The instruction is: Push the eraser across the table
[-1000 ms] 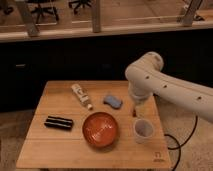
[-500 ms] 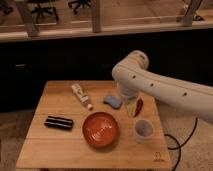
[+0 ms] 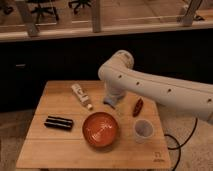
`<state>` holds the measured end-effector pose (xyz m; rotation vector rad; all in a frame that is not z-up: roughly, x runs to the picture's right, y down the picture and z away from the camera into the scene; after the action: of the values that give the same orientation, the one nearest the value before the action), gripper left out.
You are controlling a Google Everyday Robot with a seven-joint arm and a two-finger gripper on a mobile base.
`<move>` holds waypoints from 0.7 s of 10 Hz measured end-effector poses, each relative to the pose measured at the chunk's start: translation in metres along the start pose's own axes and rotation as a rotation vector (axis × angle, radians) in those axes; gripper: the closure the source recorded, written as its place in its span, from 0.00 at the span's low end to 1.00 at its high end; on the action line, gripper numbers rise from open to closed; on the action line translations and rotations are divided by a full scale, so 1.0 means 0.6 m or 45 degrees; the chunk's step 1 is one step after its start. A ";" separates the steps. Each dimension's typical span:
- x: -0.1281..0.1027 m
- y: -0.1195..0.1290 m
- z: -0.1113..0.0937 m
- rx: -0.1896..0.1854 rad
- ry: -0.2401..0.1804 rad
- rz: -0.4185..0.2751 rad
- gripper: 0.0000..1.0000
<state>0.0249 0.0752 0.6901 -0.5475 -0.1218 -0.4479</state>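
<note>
Gripper [image 3: 113, 98] high over blue pad [image 3: 111, 103], jaws wide, empty; eraser [image 3: 59, 122] well apart on table [image 3: 60, 150] left

We see the white robot arm [image 3: 150, 85] swung leftward, its gripper [image 3: 113, 98] now high over the small blue pad [image 3: 110, 104], uncovering the reddish oblong object [image 3: 137, 106].

gripper: hiding behind the arm [image 3: 150, 87], over the table [image 3: 55, 100], far middle
blue pad [image 3: 111, 103]: peeking out beneath arm
arm: running off right edge
</note>
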 end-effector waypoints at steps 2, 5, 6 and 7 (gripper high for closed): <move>-0.020 -0.012 0.004 0.002 -0.004 -0.034 0.20; -0.058 -0.032 0.013 -0.008 -0.008 -0.106 0.20; -0.079 -0.043 0.016 -0.006 -0.015 -0.129 0.20; -0.095 -0.051 0.021 -0.007 -0.017 -0.154 0.20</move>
<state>-0.0395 0.0802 0.7025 -0.5505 -0.1674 -0.5624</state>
